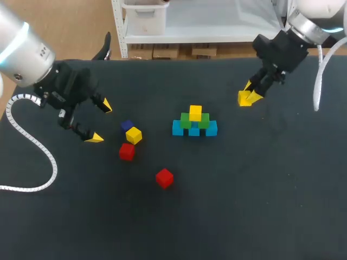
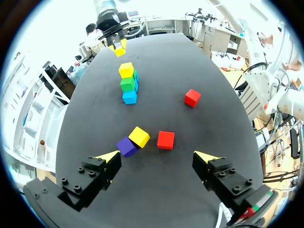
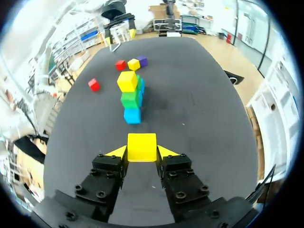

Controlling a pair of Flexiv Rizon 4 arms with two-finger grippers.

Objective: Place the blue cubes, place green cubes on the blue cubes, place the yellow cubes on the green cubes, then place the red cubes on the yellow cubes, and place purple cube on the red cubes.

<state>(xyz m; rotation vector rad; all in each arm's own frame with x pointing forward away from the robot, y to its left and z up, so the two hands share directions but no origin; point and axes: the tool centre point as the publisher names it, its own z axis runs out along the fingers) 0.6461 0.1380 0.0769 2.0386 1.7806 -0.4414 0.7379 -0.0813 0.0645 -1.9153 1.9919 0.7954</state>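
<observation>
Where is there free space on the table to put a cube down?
Bare: right of the cube pyramid, nearer than the right gripper; also the near edge past the lone red cube. Crowded: between the left gripper and the pyramid, where three loose cubes cluster.

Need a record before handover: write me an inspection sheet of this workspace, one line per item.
Surface: dark table.
Job's things: three blue cubes, two green cubes on them, top yellow cube on those; loose: purple cube beside loose yellow cube, red cube nearby, second red cube apart.
Clutter: nothing seen.
Pincers: left pincer open, by the loose cubes; right pincer shut on held yellow cube.
Cables: white coiled cable by the left arm; pale hose at the right arm.
Surroundings: nothing seen over the table.
</observation>
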